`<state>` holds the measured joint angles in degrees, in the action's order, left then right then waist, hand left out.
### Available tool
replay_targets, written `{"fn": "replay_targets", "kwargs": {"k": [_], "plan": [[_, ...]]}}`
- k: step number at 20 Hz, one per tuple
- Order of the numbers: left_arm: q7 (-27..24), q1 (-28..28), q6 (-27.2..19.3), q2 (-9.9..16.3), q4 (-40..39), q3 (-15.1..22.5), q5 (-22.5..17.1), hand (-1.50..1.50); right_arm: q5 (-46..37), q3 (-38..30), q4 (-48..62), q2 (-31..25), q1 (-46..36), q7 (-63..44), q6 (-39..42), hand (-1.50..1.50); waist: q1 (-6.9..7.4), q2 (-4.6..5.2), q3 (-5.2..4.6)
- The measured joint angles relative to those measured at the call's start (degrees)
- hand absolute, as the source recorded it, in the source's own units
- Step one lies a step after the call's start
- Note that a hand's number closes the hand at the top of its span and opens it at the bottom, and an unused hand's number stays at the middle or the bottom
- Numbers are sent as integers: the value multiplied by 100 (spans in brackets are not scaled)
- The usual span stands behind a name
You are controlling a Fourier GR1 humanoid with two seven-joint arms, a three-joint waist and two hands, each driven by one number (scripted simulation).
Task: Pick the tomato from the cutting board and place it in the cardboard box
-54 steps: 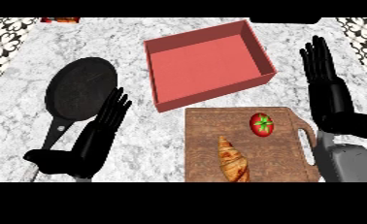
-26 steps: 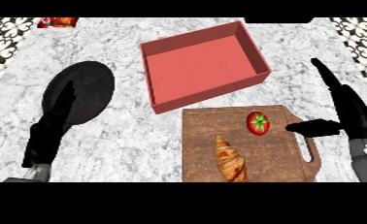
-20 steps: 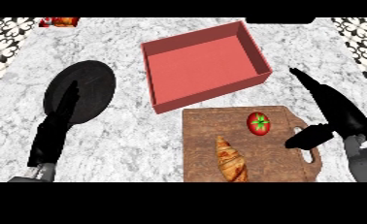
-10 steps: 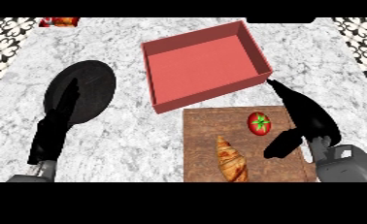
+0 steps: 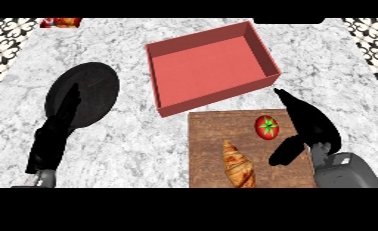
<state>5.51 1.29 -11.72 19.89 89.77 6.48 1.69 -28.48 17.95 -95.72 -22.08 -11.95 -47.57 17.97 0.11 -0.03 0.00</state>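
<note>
Head view shows the tomato (image 5: 267, 126) untouched on the cutting board (image 5: 210, 150); the right hand (image 5: 310, 125), thumb apart from the fingers, hovers just beside it; the cardboard box (image 5: 159, 82) waits.

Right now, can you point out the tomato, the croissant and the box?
tomato (image 5: 267, 126), head view, on its red skin.
croissant (image 5: 239, 164), head view, on its middle.
box (image 5: 209, 68), head view, on its bare floor.

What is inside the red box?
Nothing shows inside the open red cardboard box; its bare floor is all in view. The round red tomato sits on the brown wooden cutting board.
</note>
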Motion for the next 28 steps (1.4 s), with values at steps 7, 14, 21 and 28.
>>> {"fn": "replay_targets", "kwargs": {"k": [7,14,21,28], "plan": [[-61,-43,223,-245,-128,-257,241,0,-473,-223,173,361,159,330,78,-150,-3,1,0],[-103,-81,392,-445,-229,-450,430,0,-891,-327,264,709,262,519,60,-150,-6,2,1],[-49,-68,655,-516,-120,-682,536,0,-1217,-498,621,966,299,903,-30,-150,-2,0,1],[-61,0,683,-759,-52,-719,775,0,-1426,-646,804,1102,271,1059,130,-150,-3,1,1]]}}
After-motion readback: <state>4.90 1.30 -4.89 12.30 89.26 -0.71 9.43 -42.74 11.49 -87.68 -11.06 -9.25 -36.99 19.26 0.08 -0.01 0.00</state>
